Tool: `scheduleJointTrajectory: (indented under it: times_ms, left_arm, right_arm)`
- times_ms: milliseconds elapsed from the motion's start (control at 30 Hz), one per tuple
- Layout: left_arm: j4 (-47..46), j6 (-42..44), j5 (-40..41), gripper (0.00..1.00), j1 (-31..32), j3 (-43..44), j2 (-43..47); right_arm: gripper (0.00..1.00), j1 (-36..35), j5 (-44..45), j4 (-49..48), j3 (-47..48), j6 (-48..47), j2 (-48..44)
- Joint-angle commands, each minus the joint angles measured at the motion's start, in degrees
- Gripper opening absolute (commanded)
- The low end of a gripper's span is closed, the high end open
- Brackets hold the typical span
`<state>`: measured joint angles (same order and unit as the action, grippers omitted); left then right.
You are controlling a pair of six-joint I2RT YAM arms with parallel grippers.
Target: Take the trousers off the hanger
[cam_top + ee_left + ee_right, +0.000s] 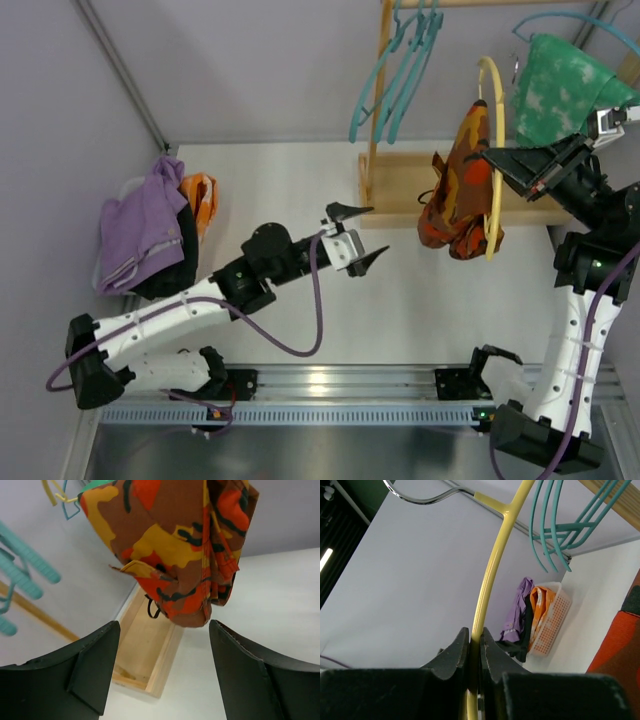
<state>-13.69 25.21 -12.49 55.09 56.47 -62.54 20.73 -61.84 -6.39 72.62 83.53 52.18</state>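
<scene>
Top view. Several soft cloth garments counted. Camouflage trousers (455, 195), blotched orange, red and brown, bunched and draped on one glossy yellow hanger (496, 120), at the right above the shallow box-shaped base of the wooden rack (410, 185). Green trousers (560, 85), mottled with white, hung at the far right, just beyond the right gripper (497, 160). Purple trousers (145, 225), plain, slumped in a heap at the far left, off any hanger, beside one orange cloth (202, 198). Teal hangers (400, 75), thin and curved, bunched on the rack; number unclear. Right gripper black, clamped on the yellow hanger's arc. Left gripper (378, 230) spread wide, holding nothing, over the white table (300, 170), left of the camouflage trousers and apart from them.

Left wrist view. Two matte black wedge-shaped fingers (95, 670) well apart, nothing between them. Camouflage trousers hanging ahead in soft folds, one flap sticking out on the left, one dark loop dangling at the hem. Pale wooden rack base below, grain visible.

Right wrist view. Both fingers pressed tight against the smooth yellow hanger rod, with a chrome hook (420, 497) at its top. Purple trousers far off in one white perforated basket (555, 625), next to the orange cloth.
</scene>
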Motion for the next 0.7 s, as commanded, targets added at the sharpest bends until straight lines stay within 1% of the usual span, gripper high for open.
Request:
scheduleJointTrajectory:
  times_ms: [0,33,67,133,167,233,333,467,533,667]
  left_arm:
    - [-14.3,1.7,14.4,0.77,8.6,2.0,-3.7]
    - [-18.3,1.4,17.8,0.76,10.2,2.7,-4.9]
    - [-20.0,0.7,19.3,0.75,12.7,3.2,-6.6]
    - [-23.2,0.0,22.8,0.74,15.2,5.4,-11.1]
    - [-26.5,-0.3,23.6,0.74,16.3,6.1,-12.5]
    - [-29.1,-1.2,25.6,0.74,19.3,8.6,-17.0]
    - [-30.7,-3.7,26.9,0.74,21.4,11.7,-20.9]
    - [-32.1,-3.2,29.0,0.72,23.0,14.5,-24.5]
    - [-32.1,-2.7,31.8,0.7,23.1,16.6,-26.0]
    - [-32.1,-1.1,32.4,0.68,23.1,18.9,-29.1]
  right_arm:
    - [0.0,-0.5,4.5,-2.5,1.1,-4.2,-3.7]
    - [0.0,-0.5,4.5,-2.0,1.0,-4.2,-3.8]
    - [0.0,-0.5,4.6,-1.2,0.9,-4.2,-4.4]
    - [0.0,-0.5,4.5,-0.6,0.6,-4.1,-4.8]
    - [0.0,-0.5,4.5,-0.6,0.6,-3.9,-4.8]
    - [0.0,-0.6,4.3,-0.6,0.6,-3.5,-4.9]
    - [0.0,-0.6,4.4,-0.5,0.7,-3.0,-5.2]
    - [0.0,-1.1,4.4,-0.3,0.9,-2.8,-5.9]
    - [0.0,-1.5,4.4,-0.3,0.9,-2.8,-6.4]
    - [0.0,-2.3,4.3,-0.2,0.9,-2.8,-7.3]
